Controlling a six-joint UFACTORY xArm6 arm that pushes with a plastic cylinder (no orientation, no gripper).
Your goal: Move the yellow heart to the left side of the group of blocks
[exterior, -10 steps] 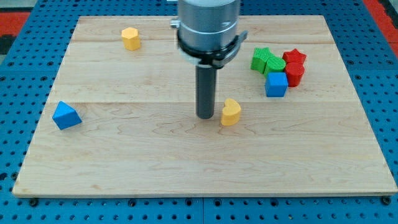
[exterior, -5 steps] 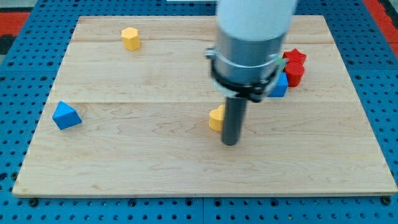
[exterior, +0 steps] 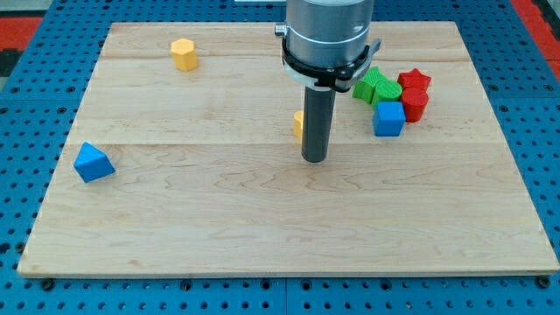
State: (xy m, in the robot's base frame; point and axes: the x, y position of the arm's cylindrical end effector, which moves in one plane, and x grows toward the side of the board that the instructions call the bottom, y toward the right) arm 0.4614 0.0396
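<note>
The yellow heart [exterior: 298, 124] lies near the board's middle, mostly hidden behind my rod; only its left edge shows. My tip [exterior: 314, 160] rests on the board just below and right of the heart, touching or nearly touching it. The group of blocks sits at the view's upper right: a green star [exterior: 366, 81], a green block [exterior: 386, 90], a red star [exterior: 414, 80], a red block [exterior: 415, 104] and a blue cube [exterior: 388, 119]. The heart is left of this group, with a gap between them.
A yellow hexagonal block [exterior: 183, 53] stands at the view's upper left. A blue triangular block [exterior: 93, 163] lies near the board's left edge. The wooden board [exterior: 262, 236] sits on a blue pegboard table.
The heart has moved up the view, from about mid-board toward the group's height. My tip swung round below the heart, then moved up with it.
</note>
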